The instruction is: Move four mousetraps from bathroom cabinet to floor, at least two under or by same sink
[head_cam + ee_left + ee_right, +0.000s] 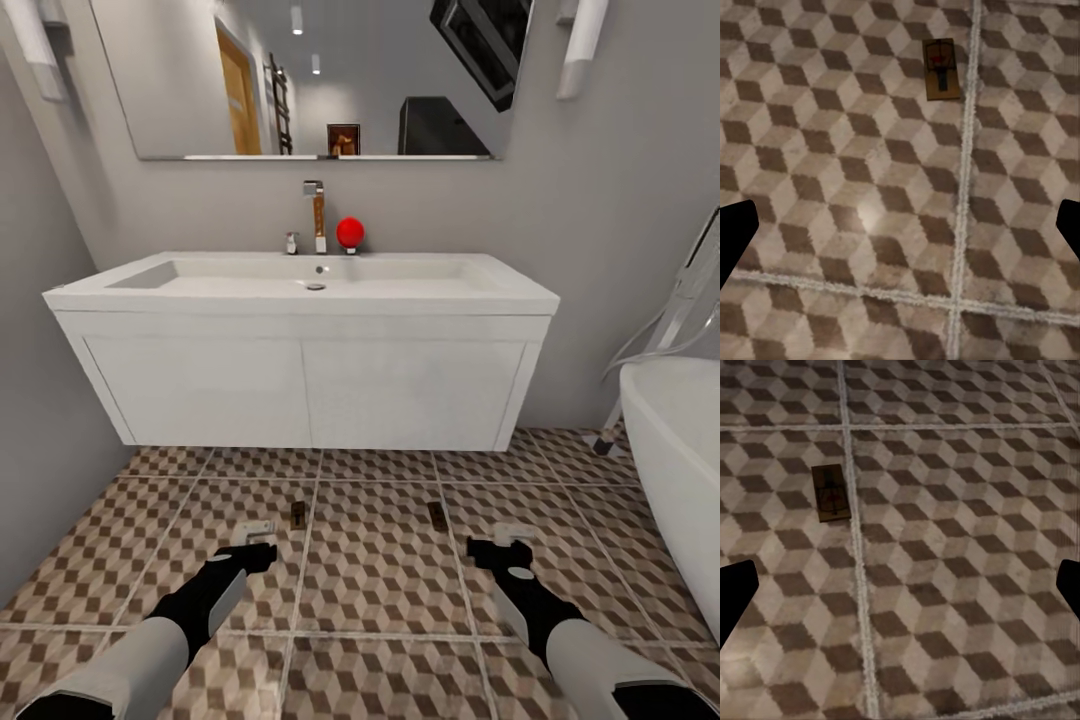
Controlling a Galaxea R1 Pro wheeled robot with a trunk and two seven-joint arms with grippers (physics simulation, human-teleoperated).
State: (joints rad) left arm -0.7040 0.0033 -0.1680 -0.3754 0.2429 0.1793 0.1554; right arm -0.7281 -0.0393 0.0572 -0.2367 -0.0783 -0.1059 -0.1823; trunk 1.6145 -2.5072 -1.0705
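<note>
White sink ahead, bathtub at right. Two mousetraps lie on the tiled floor before the sink: one by the left gripper, one by the right gripper. Both flat, dark brown, apparently unobstructed. Both grippers' fingers spread, empty.

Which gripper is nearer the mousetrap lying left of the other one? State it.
Left. The left gripper hovers just short of that mousetrap, slightly to its left; the right gripper is farther off, just short of the other mousetrap, slightly to its right.
</note>
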